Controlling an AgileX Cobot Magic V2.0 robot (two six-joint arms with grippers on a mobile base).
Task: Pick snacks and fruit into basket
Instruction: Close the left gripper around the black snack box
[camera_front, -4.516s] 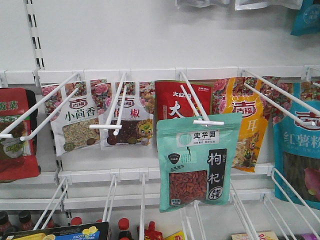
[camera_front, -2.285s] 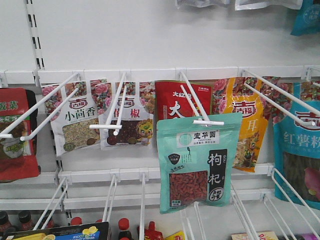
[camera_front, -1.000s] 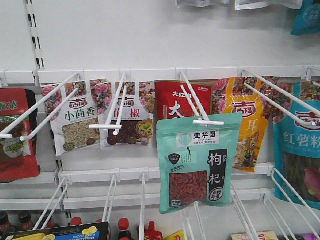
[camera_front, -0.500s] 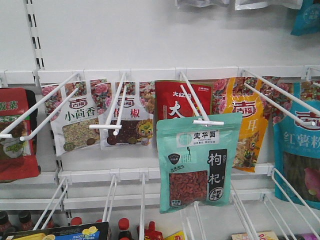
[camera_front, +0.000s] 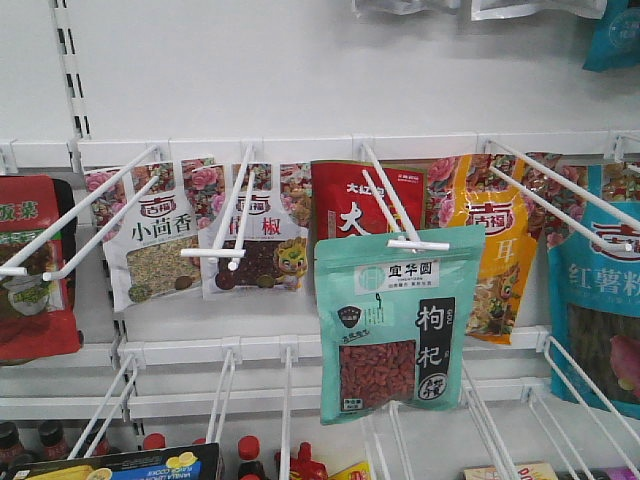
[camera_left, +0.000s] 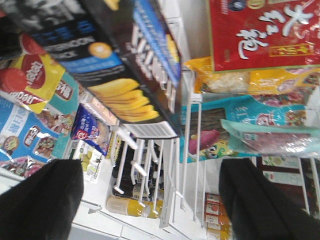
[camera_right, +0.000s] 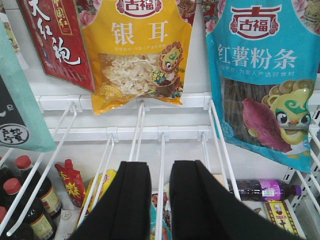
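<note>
The teal pouch (camera_front: 398, 335) with a red-berry window hangs at the front of a white peg hook; its edge shows in the right wrist view (camera_right: 20, 100) and the left wrist view (camera_left: 280, 140). The black snack box (camera_front: 120, 465) with pictured yellow biscuits lies at the bottom left, and fills the upper middle of the left wrist view (camera_left: 125, 75). My left gripper (camera_left: 150, 200) is wide open and empty, below the box. My right gripper (camera_right: 160, 200) has a narrow gap, holds nothing, and faces the lower wire hooks. Basket and fruit are out of view.
Behind the teal pouch hangs a red pouch (camera_front: 365, 200), with white floral pouches (camera_front: 155, 240) to its left. An orange pouch (camera_right: 137, 50) and a blue sweet-potato pouch (camera_right: 265, 75) hang to the right. White wire hooks (camera_right: 160, 165) jut forward. Sauce bottles (camera_right: 25, 200) stand below.
The front view has shifted by only a few pixels. The teal pouch and the other hanging packs stay where they were.
</note>
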